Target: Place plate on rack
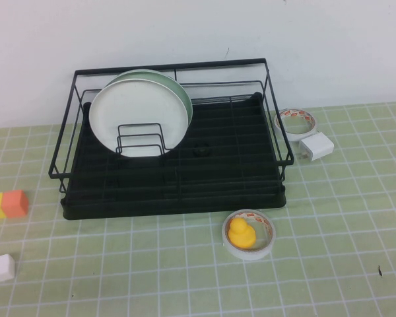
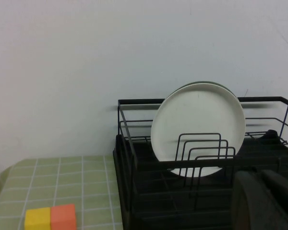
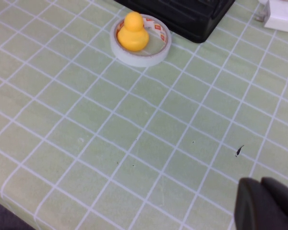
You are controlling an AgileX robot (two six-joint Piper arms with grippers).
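The white plate (image 1: 138, 112) stands upright in the black wire rack (image 1: 178, 67), leaning against the dividers at the rack's left back, with a pale green plate (image 1: 179, 91) right behind it. In the left wrist view the plate (image 2: 197, 122) and the rack (image 2: 134, 102) lie ahead. My left gripper (image 2: 260, 173) is shut and empty, held near the rack's front, apart from the plate. My right gripper (image 3: 260, 181) is shut and empty over the green checked table, some way from the duck. Neither arm appears in the high view.
A yellow duck (image 1: 240, 232) sits inside a tape roll (image 1: 266, 232) in front of the rack. Another tape roll (image 1: 296, 121) and a white charger (image 1: 315, 146) lie right of it. A yellow-orange block (image 1: 6, 204) and a white cube (image 1: 1, 267) lie at the left.
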